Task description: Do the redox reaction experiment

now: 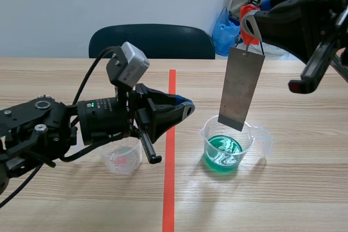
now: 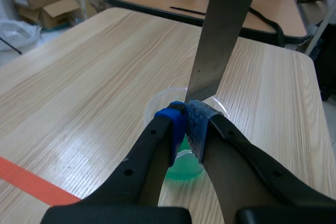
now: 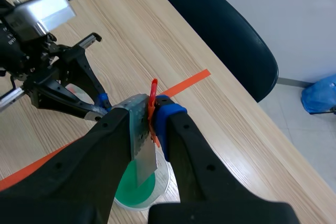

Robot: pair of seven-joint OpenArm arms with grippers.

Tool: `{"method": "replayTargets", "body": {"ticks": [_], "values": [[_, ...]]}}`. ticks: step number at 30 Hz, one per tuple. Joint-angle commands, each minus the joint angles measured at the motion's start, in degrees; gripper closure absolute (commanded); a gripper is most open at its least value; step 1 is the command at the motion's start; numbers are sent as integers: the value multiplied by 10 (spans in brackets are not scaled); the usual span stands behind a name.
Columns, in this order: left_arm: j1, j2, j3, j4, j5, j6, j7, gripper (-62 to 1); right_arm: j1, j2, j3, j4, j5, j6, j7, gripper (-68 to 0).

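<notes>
A grey metal plate (image 1: 241, 88) hangs from a red clip (image 1: 249, 23), and my right gripper (image 1: 253, 19) is shut on that clip high at the right. The plate's lower edge sits at about rim height of a clear beaker (image 1: 227, 148) holding green liquid. In the right wrist view the clip (image 3: 153, 109) is pinched in the right gripper (image 3: 150, 118), with the plate (image 3: 143, 153) hanging over the green beaker (image 3: 137, 191). My left gripper (image 1: 187, 107) is shut on nothing, just left of the plate. The left wrist view has the left gripper (image 2: 185, 120) meeting right before the plate (image 2: 226, 30) and beaker (image 2: 184, 167).
A small clear beaker (image 1: 123, 157) stands under the left arm, left of the red tape line (image 1: 169, 177). A dark chair back (image 1: 152, 41) stands beyond the far table edge. A blue bag (image 1: 224, 31) lies behind it at the right.
</notes>
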Motion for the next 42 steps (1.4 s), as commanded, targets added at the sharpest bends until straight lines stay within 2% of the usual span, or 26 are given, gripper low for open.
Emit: {"method": "replayTargets", "body": {"ticks": [1, 8, 34, 38, 42], "values": [[-8, 9, 4, -9, -6, -3, -8, -29, 7, 3, 8, 9, 4, -4, 4, -6], [-16, 33, 4, -40, -6, -4, -8, -29, 7, 3, 8, 9, 4, -4, 4, -6], [-17, 29, 4, -39, -10, -6, -10, -29, 7, 3, 8, 9, 4, -4, 4, -6], [-12, -3, 2, -38, -10, -6, -28, -29, 7, 3, 8, 9, 4, -4, 4, -6], [19, -73, -23, -4, -57, -10, -68, -29, 7, 3, 8, 9, 4, -4, 4, -6]]}}
